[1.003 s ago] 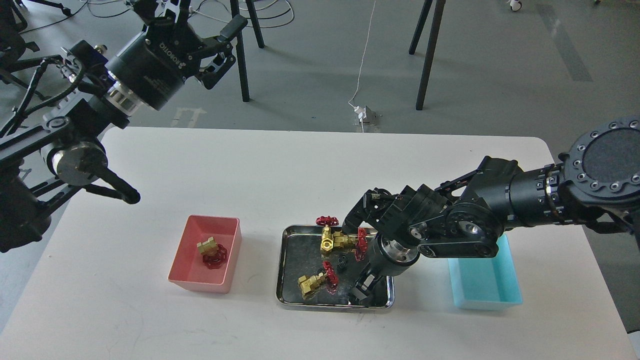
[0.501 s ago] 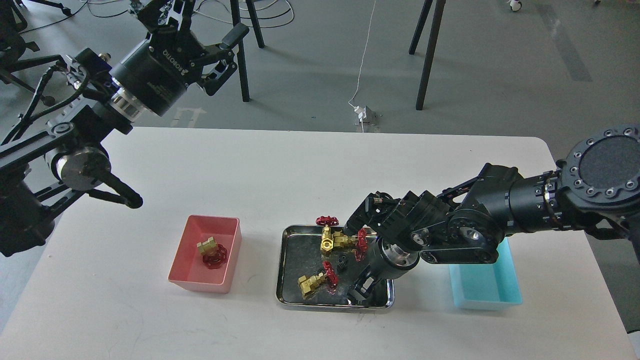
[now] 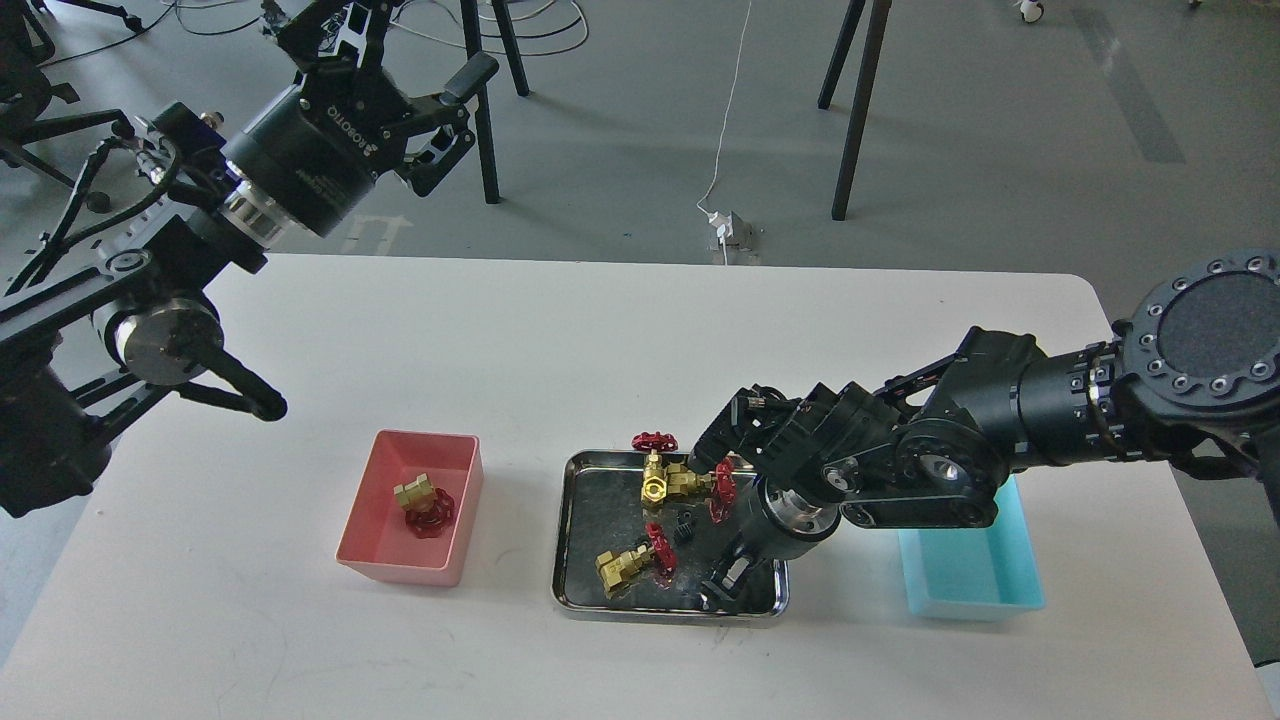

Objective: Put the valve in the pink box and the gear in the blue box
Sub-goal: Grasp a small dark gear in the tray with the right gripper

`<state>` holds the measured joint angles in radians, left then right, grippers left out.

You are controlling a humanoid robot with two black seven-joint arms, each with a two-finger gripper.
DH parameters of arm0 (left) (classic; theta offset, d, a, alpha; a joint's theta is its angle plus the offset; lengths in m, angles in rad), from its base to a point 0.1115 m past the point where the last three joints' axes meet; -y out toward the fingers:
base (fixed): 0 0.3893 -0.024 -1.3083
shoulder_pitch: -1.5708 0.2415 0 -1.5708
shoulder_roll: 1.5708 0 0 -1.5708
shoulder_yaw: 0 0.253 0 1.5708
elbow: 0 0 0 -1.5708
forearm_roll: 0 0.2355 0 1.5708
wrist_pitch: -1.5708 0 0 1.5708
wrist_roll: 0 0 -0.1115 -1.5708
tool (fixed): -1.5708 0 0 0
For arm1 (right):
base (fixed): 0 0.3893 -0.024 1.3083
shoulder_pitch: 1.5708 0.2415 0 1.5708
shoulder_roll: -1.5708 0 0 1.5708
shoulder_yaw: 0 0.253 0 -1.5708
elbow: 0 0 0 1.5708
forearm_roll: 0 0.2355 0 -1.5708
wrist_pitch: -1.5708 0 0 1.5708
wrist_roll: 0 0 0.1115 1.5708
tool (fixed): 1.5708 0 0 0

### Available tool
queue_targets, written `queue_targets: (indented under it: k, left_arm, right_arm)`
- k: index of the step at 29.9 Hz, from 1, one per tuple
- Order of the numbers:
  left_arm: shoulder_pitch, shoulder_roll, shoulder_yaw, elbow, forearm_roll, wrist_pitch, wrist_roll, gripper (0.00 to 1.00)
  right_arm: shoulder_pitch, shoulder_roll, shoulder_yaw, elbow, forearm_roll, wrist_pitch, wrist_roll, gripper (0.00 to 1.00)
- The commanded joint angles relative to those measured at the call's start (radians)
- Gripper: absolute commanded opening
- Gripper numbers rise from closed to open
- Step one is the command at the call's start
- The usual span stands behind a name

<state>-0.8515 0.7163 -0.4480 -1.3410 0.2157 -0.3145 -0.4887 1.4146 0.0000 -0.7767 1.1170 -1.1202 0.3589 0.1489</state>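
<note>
Right gripper (image 3: 722,585) low in tray (image 3: 570,590); gear (image 3: 684,527) just up-left; jaws' state unclear. Left gripper (image 3: 400,75) far off, jaws apart.

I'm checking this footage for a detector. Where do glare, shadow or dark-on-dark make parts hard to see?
Head view: the steel tray mirrors dark patches, so the black gear barely stands out; the right hand is dark against it, fingers indistinct. The valve in the pink box is sharp. Table shadows are soft.
</note>
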Motion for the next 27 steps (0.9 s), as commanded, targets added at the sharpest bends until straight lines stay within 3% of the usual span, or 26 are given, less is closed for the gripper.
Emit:
queue_targets:
  k: [1,19,27]
  left_arm:
    - [0.000,0.000,0.000,0.000,-0.001,0.000,0.000,0.81]
    - [0.002,-0.011,0.002,0.002,0.001,0.000,0.000,0.81]
    - [0.002,-0.011,0.000,0.003,0.001,0.000,0.000,0.81]
  right_arm:
    - [0.000,0.000,-0.006,0.000,-0.003,0.000,0.000,0.42]
    - [-0.019,0.000,-0.004,-0.023,0.002,-0.011,0.000,0.38]
    - [-0.022,0.000,-0.004,-0.023,0.004,-0.011,0.003,0.31]
